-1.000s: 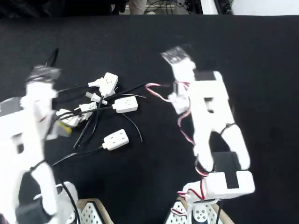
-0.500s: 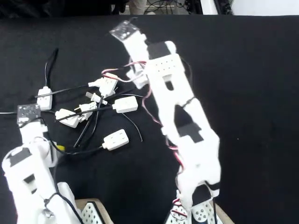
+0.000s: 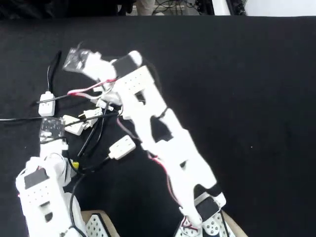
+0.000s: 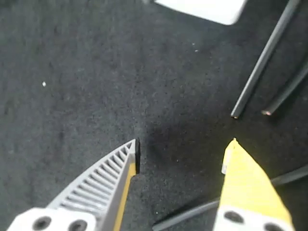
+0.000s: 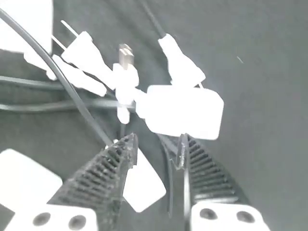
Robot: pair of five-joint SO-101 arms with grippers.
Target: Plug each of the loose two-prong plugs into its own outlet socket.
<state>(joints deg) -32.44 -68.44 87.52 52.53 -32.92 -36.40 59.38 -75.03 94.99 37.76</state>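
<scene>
Several white outlet sockets and two-prong plugs on black cables lie tangled at the table's left. One socket (image 3: 121,146) lies nearest the front, another (image 3: 46,101) at the far left, and loose plugs (image 3: 91,114) sit between them. My right gripper (image 5: 153,144) hovers open just above a socket block (image 5: 185,113), with loose plugs (image 5: 84,48) beyond it. Its arm (image 3: 148,118) covers the cluster's right side. Low over bare cloth, my left gripper (image 4: 185,149) is open and holds nothing. It sits at the cluster's front left (image 3: 52,129).
Black cable ends (image 4: 250,86) and the edge of a white block (image 4: 202,7) lie just beyond the left gripper. The black cloth (image 3: 247,98) covers the right half of the table. Both arm bases stand at the front edge.
The right arm swung left from the table's middle to over the plug cluster. The left arm lowered its gripper toward the table.
</scene>
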